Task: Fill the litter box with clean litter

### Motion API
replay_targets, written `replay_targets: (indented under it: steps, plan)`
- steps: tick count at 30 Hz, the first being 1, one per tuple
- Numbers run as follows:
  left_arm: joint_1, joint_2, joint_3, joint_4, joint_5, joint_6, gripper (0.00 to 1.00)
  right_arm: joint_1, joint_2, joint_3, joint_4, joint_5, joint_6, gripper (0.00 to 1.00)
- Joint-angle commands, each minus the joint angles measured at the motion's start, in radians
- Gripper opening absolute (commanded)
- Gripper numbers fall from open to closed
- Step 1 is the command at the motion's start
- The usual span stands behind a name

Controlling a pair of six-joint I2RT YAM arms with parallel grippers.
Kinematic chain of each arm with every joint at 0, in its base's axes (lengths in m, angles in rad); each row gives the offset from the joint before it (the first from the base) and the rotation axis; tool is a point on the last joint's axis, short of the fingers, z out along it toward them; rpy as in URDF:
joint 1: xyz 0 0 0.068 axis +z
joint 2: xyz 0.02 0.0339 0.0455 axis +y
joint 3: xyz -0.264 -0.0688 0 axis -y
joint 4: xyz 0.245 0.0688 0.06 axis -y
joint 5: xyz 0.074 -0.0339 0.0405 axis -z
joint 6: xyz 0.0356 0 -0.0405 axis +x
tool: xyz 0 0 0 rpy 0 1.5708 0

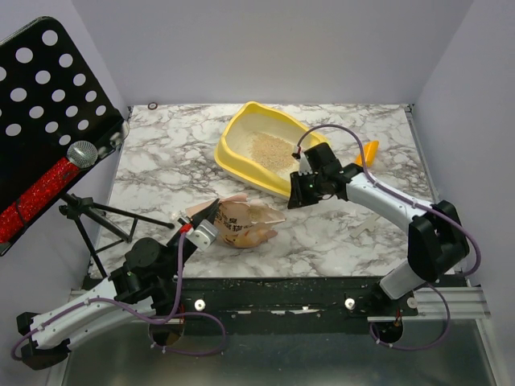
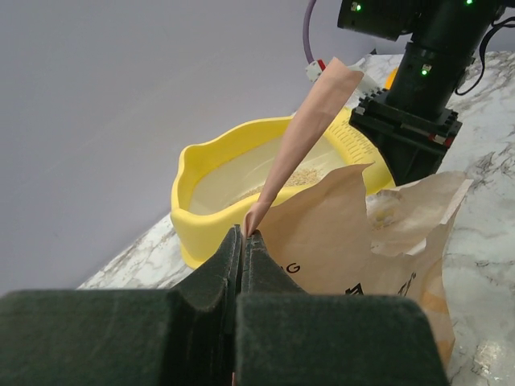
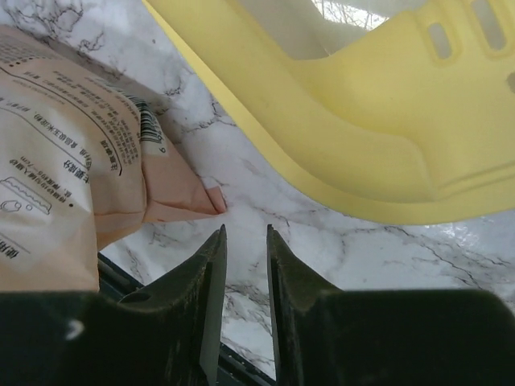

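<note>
At the near side of the counter (image 1: 153, 173), a bag pinched, already emptied

The litter box (image 1: 228, 149) sat toward the back of the counter, a small heap of clean litter (image 1: 272, 149) in its middle and much of its pale floor bare, yet I judged the pouring done. In front of it the crumpled paper bag (image 1: 245, 223) stood upright. The left tool (image 2: 241, 238) was clamped tight on a strip of the bag's torn top edge. The right tool (image 3: 244, 235) hung low over the marble between the bag's folded corner and the box's yellow wall, its jaws a narrow way apart with nothing between them. To do the lift well, I thought, the right tool needed a firm hold on that folded corner before either arm rose. Then the emptied bag should be set down slowly and let go, since a thin paper strip might tear and spill any last granules onto the counter
</note>
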Motion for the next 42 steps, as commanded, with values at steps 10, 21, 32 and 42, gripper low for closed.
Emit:
replay_targets:
  steps: [10,21,32,42]
  plan:
    - [0.016,0.001,0.064,0.087,0.013,-0.008,0.00,0.017,0.192,0.119,0.159,0.258,0.218,0.53]
    - [0.024,0.030,0.084,0.078,0.038,-0.029,0.00,-0.093,0.297,0.304,0.167,0.205,0.149,0.57]
    - [0.034,-0.013,0.136,0.007,0.087,-0.011,0.19,-0.093,-0.105,0.016,0.206,0.001,0.009,0.64]
    - [0.034,-0.054,0.359,-0.283,0.061,-0.118,0.44,-0.093,-0.452,-0.313,0.496,-0.287,-0.142,0.86]
